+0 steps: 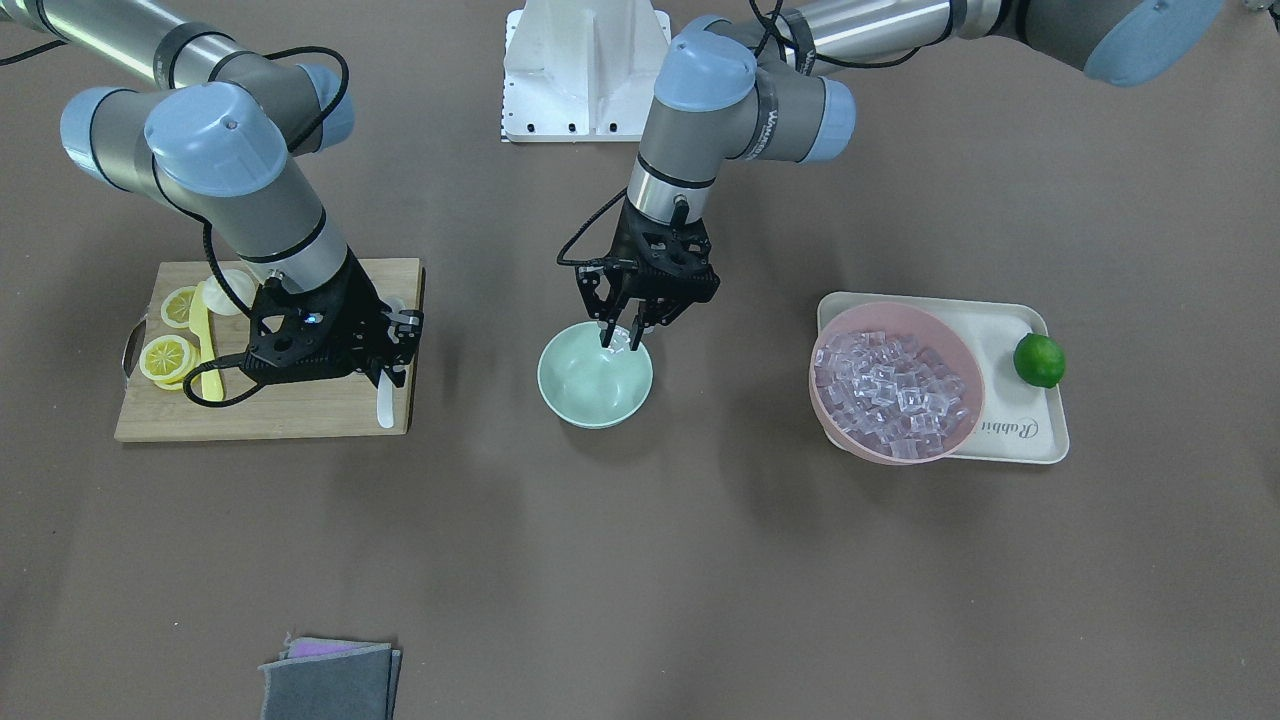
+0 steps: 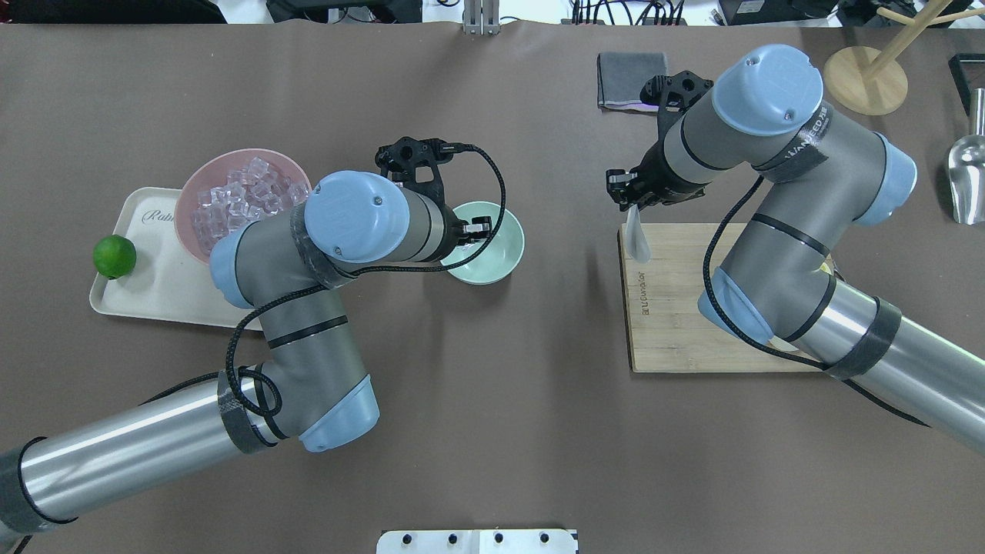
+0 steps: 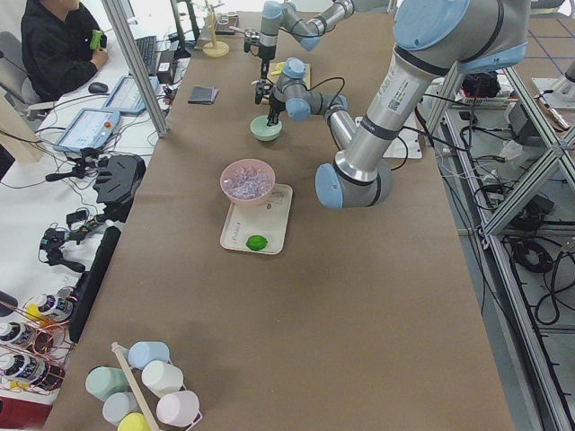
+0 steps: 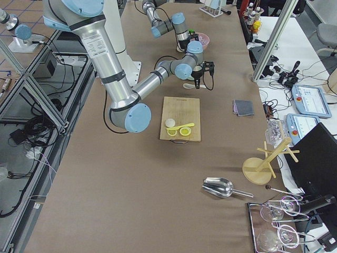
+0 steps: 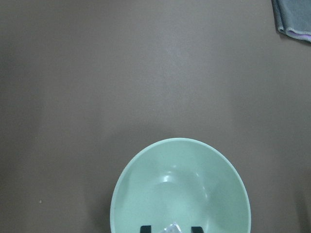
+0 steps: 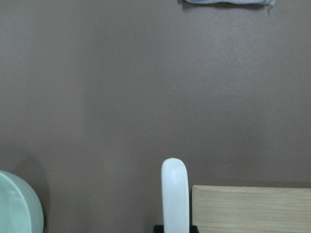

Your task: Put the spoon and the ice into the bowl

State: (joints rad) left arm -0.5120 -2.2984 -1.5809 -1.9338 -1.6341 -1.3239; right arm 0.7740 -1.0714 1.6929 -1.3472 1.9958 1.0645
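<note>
The pale mint-green bowl [image 1: 595, 390] stands at the table's middle, also in the overhead view [image 2: 496, 258]. My left gripper [image 1: 622, 338] hangs over the bowl's robot-side rim, opening to let go of a small clear ice cube [image 5: 172, 227] just above the inside of the bowl [image 5: 180, 184]. My right gripper [image 2: 627, 196] is at the cutting board's corner nearest the bowl, shut on the white spoon [image 2: 637, 240]. The spoon [image 1: 385, 405] points away from the robot, and it sticks out ahead in the right wrist view [image 6: 175, 194].
A pink bowl [image 1: 830, 335] full of ice cubes sits on a cream tray [image 1: 1010, 435] with a lime [image 1: 1039, 360]. The wooden cutting board [image 1: 300, 420] carries lemon slices [image 1: 167, 357] and a yellow knife [image 1: 207, 345]. A grey cloth [image 1: 330, 680] lies near the operators' edge.
</note>
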